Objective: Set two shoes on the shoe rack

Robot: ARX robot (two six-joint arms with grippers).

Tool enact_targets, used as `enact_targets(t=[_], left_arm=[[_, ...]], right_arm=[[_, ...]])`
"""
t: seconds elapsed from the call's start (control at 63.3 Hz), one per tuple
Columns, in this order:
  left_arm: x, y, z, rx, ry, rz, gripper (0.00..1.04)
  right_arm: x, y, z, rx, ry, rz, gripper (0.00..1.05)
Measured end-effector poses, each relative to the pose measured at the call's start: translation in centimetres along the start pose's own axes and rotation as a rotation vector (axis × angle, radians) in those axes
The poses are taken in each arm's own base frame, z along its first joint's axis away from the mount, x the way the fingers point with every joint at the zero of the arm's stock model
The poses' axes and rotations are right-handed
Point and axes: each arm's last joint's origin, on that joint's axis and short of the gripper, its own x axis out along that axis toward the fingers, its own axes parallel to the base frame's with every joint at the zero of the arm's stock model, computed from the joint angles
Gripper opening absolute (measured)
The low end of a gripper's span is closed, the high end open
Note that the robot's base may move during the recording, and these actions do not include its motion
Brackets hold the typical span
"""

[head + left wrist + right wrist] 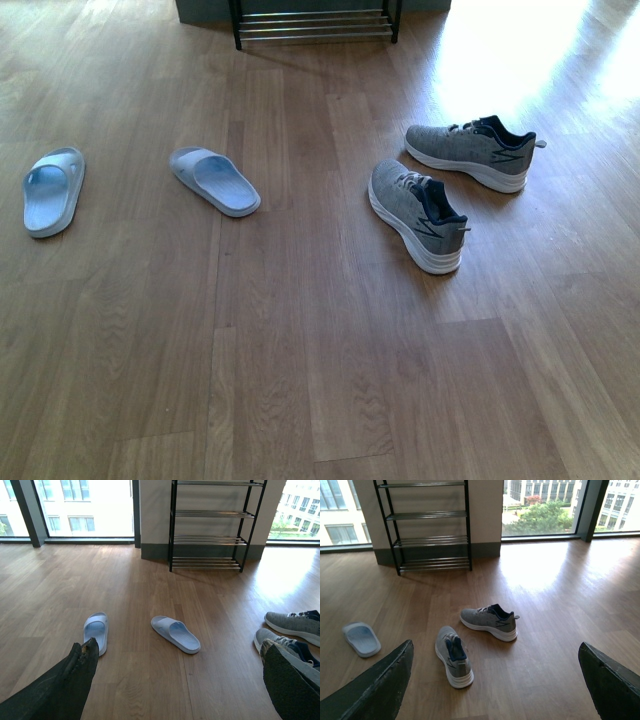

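Jaws of the left gripper (177, 655) and right gripper (495, 646) stand wide, holding nothing. Grey knit sneakers (418, 215) and pale rubber slides (215, 180) lie on the wood-plank floor (320, 380), far from the chrome-barred shoe rack (315, 25).

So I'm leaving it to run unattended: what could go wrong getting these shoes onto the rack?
The shoe rack has thin, spaced bars, so a shoe set down crooked might tip or slip through. The near sneaker lies close to the far sneaker; grasping one could nudge the other. Both lie well short of the rack, so a loose grip might drop one midway.
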Motion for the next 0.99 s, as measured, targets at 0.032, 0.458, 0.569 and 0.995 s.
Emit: enact_targets(t=[0.032,0.458,0.569,0.995], left_arm=[[0.0,0.0,0.0,0.0,0.0,0.0,0.95],[0.0,0.0,0.0,0.0,0.0,0.0,0.95],[0.0,0.0,0.0,0.0,0.0,0.0,0.95],[0.0,0.0,0.0,0.0,0.0,0.0,0.95]], right_arm=[[0.0,0.0,0.0,0.0,0.0,0.0,0.96],[0.0,0.0,0.0,0.0,0.0,0.0,0.96],[0.0,0.0,0.0,0.0,0.0,0.0,0.96],[0.0,0.0,0.0,0.0,0.0,0.0,0.96]])
